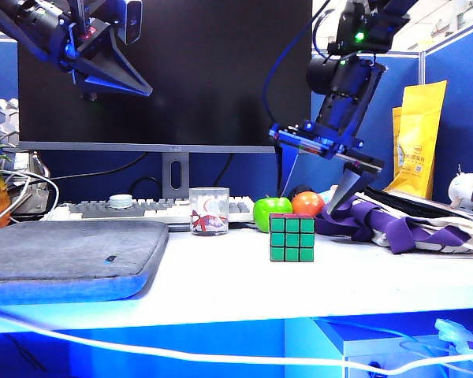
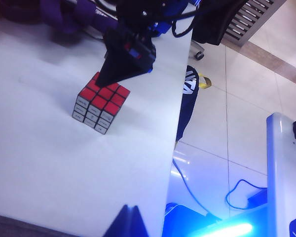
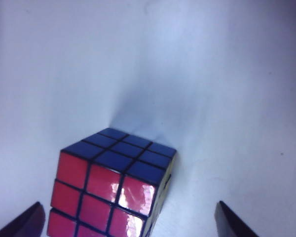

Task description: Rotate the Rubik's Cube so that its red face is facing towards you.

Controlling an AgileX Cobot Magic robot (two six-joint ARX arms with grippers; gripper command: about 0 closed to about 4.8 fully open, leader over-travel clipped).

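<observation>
The Rubik's Cube stands on the white table, near its front edge, green side to the exterior camera, the red face on top. My right gripper hangs spread wide just above and behind it, fingers flanking it untouched. My left gripper sits closed, high before the monitor. Bare tabletop rings the cube; apple and orange lie behind.

Bright, blue-tinted lighting throughout; right wrist view soft, with glare on glossy stickers.
</observation>
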